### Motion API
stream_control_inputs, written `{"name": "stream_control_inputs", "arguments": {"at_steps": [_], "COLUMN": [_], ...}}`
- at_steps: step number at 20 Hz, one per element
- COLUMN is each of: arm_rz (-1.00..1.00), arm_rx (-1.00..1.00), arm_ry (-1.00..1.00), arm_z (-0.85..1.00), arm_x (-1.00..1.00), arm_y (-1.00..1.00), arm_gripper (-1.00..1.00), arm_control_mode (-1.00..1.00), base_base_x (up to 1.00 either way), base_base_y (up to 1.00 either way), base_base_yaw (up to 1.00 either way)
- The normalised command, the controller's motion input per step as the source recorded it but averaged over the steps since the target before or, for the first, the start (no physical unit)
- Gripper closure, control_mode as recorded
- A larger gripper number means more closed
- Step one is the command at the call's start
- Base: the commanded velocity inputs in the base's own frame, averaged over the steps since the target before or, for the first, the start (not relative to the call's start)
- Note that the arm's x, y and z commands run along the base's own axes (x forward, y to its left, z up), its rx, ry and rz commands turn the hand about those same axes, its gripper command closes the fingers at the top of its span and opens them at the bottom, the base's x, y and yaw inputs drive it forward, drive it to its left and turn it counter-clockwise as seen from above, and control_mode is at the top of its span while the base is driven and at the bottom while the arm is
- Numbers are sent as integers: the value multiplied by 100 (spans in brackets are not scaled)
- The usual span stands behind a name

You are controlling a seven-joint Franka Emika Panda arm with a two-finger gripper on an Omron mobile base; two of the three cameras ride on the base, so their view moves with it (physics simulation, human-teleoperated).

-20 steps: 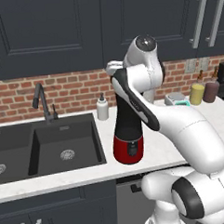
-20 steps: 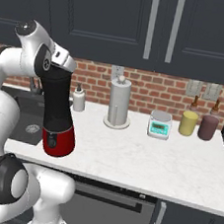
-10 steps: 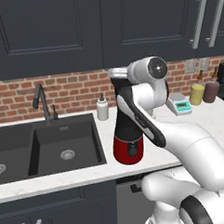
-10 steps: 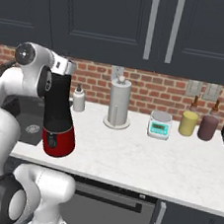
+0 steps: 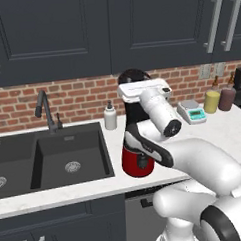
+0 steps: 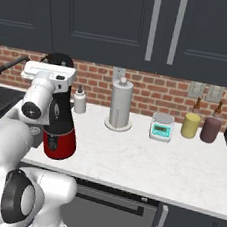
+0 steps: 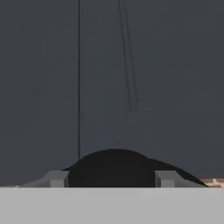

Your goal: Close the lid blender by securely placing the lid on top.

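Note:
The blender (image 5: 136,163) stands on the counter by the sink, its red base (image 6: 59,144) in plain sight. My arm crosses in front of the black jar (image 6: 66,114). The lid (image 7: 114,168) is a black rounded shape between my two fingertips (image 7: 57,178). My gripper (image 7: 111,178) is shut on it and faces the dark cabinet doors. In the base views the lid (image 5: 133,75) shows as a black dome just above my white hand (image 5: 143,87), at the top of the jar. I cannot tell whether the lid (image 6: 58,59) rests on the jar rim.
A black double sink (image 5: 69,155) with a faucet (image 5: 46,110) lies left of the blender. A soap bottle (image 5: 110,116) stands at the brick wall. To the right are a paper-towel roll (image 6: 120,106), a small scale (image 6: 161,127) and two jars (image 6: 189,126). Dark cabinets (image 5: 152,25) hang overhead.
My wrist has dropped from above the blender to in front of the jar. The hand now lies level at the jar's top. The blender has not moved.

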Motion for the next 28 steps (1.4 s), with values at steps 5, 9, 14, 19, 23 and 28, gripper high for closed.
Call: {"name": "stream_control_inputs", "arguments": {"at_steps": [5,9,14,19,23,28], "arm_rz": [0,0,0,-3,-4,-5], "arm_rx": [-1,-2,-3,-4,-23,-41], "arm_ry": [20,28,33,28,28,18], "arm_z": [-6,0,1,37,17,-1], "arm_x": [-4,-3,-9,-70,-100,-100], "arm_y": [7,10,1,20,73,92], "arm_gripper": [-100,-100,-100,-100,-100,-100], "arm_control_mode": [-100,-100,-100,-100,-100,-100], "base_base_x": [0,0,0,0,0,0], "base_base_y": [0,0,0,0,0,0], "base_base_yaw": [0,0,0,0,0,0]}}
